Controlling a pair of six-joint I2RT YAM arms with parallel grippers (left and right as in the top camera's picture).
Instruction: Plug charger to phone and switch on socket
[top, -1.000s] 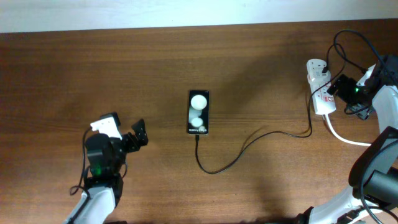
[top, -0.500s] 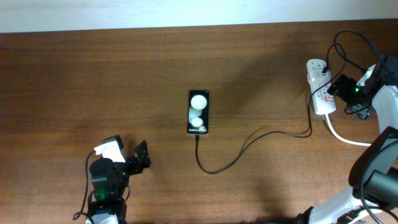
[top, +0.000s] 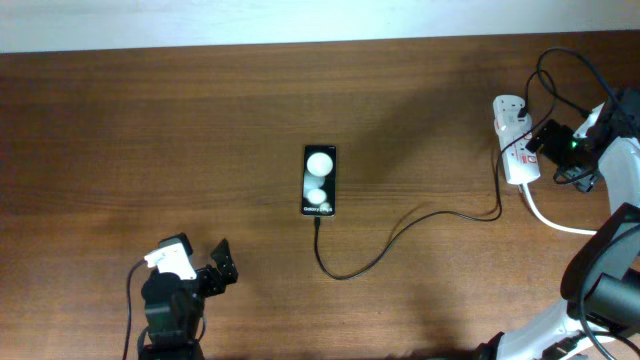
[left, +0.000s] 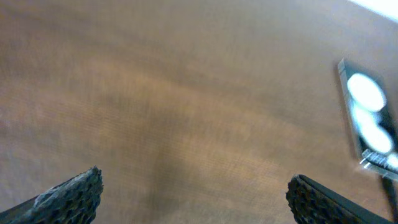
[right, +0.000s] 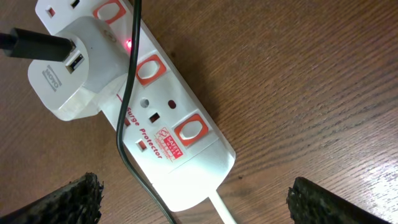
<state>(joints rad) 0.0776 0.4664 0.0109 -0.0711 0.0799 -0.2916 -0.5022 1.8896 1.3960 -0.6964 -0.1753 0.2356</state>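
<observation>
Switch step, I judge: charger cable (top: 340, 276) looks seated in phone (top: 319, 181); right gripper (right: 196, 199) hangs spread-jawed over power strip (right: 186, 149) upper right, left gripper (left: 193, 196) released lower left; next needs red rocker (right: 149, 68) pressed.

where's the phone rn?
Overhead view: the phone lies flat near the table's centre, up and right of the left hand and well left of the socket; the charger cable's end sits at its near edge.

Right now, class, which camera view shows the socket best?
The right wrist view: the socket fills the frame, its red switches, lit red light and white adapter clear. Overhead shows it small at the frame's edge; the left wrist view misses it.
</observation>
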